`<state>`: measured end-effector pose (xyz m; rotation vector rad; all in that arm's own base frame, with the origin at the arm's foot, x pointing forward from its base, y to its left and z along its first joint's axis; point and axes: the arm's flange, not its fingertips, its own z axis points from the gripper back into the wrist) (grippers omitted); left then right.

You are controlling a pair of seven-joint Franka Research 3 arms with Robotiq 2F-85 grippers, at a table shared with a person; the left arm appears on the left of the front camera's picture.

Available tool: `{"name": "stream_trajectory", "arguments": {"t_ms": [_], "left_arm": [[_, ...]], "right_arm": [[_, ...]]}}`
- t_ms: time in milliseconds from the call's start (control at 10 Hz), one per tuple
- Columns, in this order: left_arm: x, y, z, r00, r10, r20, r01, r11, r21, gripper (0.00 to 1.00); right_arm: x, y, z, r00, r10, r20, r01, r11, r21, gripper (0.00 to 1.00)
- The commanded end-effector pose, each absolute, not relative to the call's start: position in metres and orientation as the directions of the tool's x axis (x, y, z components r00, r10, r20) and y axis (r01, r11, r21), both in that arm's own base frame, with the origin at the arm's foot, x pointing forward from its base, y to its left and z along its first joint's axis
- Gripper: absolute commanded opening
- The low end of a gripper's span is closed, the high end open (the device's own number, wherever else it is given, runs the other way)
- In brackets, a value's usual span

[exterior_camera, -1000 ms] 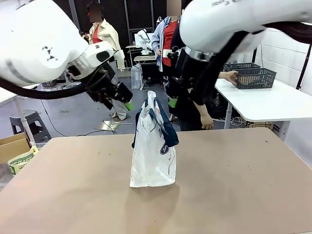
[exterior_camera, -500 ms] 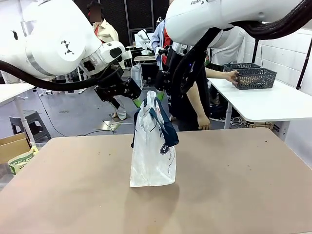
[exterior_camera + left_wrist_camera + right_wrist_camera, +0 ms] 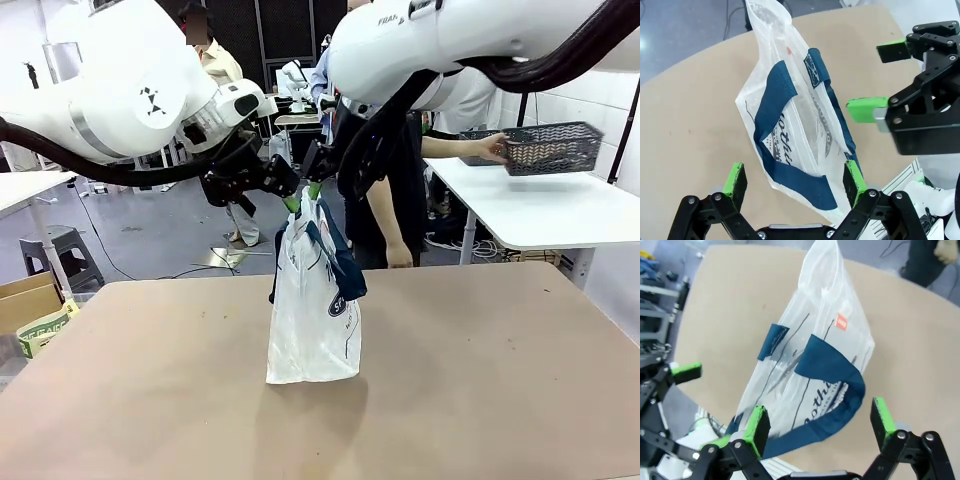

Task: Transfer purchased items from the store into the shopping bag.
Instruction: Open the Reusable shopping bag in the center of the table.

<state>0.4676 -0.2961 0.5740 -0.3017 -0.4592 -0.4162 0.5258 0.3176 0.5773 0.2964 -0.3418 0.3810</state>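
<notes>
- Fingers of both arms are spread wide and nothing is grasped: the left fingers (image 3: 735,180) and the right fingers (image 3: 882,417) are hung just above the mouth of the shopping bag (image 3: 315,320), one pair to each side, near each other but apart.
- The shopping bag is stood upright near the middle of the desk (image 3: 500,400), with its top pinched nearly flat and its navy handles (image 3: 340,262) drooped down its side.
- In each wrist view a navy handle loop is seen between that arm's green pads, and it is not yet touched.
- The step in hand is judged to be the opening of the bag's mouth, so that goods can be dropped in.
- It is done well if one wall or one handle alone is taken by each pair. If both layers are pinched together, the mouth is kept shut.
- The two sides are best drawn apart evenly and gently, with the base left on the desk, since so light a bag is easily tipped or lifted.
- Care is called for so that the two pairs are not knocked together over the narrow top.
- The basket (image 3: 552,147) is held by the person's hand (image 3: 492,150) above a white side table (image 3: 560,215), well apart from the bag. What it carries cannot be told.
</notes>
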Motion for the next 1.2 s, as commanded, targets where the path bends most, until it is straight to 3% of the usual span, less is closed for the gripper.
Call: {"name": "stream_trajectory", "arguments": {"t_ms": [0, 700, 1100], "left_arm": [[0.476, -0.3, 0.564, 0.835, -0.289, 0.469, 0.418, 0.887, -0.197, 1.0], [0.498, -0.302, 0.531, 0.883, -0.274, 0.382, 0.382, 0.891, -0.244, 1.0], [0.495, -0.301, 0.523, 0.869, -0.299, 0.394, 0.406, 0.887, -0.222, 1.0]], "right_arm": [[0.545, 0.332, 0.569, 0.903, 0.248, 0.35, -0.333, 0.92, 0.209, 1.0], [0.565, 0.342, 0.533, 0.965, 0.171, 0.2, -0.214, 0.952, 0.22, 1.0], [0.561, 0.34, 0.524, 0.957, 0.191, 0.221, -0.24, 0.944, 0.227, 1.0]]}}
